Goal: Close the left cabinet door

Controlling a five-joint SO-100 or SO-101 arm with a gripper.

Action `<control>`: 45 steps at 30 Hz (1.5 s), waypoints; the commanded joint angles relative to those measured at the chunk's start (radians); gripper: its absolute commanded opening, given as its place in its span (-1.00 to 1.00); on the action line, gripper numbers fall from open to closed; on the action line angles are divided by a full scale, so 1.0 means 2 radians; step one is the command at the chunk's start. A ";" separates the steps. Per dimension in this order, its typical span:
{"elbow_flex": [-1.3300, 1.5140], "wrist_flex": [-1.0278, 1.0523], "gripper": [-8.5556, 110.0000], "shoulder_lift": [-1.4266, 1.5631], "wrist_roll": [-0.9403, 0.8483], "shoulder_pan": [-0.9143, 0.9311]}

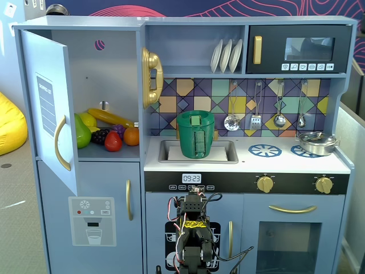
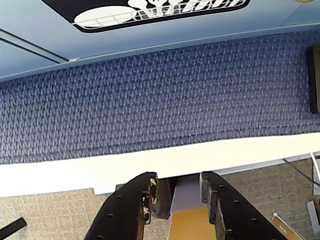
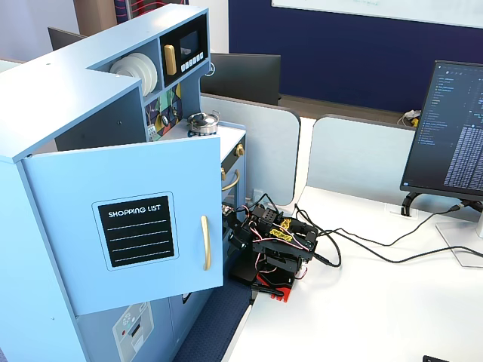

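Standing wide open at upper left, the left cabinet door [image 1: 50,108] is untouched; tool [image 2: 177,192] (jaws slightly spread, pinching nothing) sits folded low, well apart.

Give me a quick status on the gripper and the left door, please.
Gripper open, empty, low at the kitchen's base. Left door wide open, untouched. Nothing in its swing path.
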 commanded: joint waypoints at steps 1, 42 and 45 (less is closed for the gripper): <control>-0.004 0.093 -0.86 -0.002 -0.005 0.035; -0.226 -0.506 -0.86 -0.159 -0.067 -0.766; -0.265 -0.538 -0.86 -0.206 -0.067 -0.808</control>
